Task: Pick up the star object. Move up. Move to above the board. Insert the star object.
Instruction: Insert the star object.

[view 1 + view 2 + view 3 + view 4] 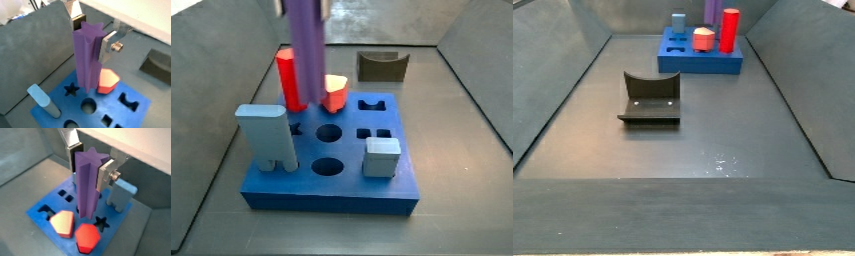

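My gripper point(90, 37) is shut on the star object point(87, 55), a tall purple star-section prism, and holds it upright by its top; both wrist views show this point(91, 165). The prism point(87, 183) hangs over the board point(41, 215), a thick blue slab with cut-out holes. Its lower end is just above the board's top face, close beside the star-shaped hole point(71, 90) point(101, 221). In the side views the prism point(305, 40) point(711, 12) rises beside the red hexagonal peg point(290, 80) on the board point(331, 190) point(700, 64).
In the board stand the red peg point(87, 239) point(728, 30), a salmon piece point(107, 80) point(335, 93), a tall pale blue block point(267, 135) point(41, 97) and a small pale cube point(382, 157). The dark notched fixture point(651, 98) point(382, 66) stands on the floor. Grey walls surround the bin.
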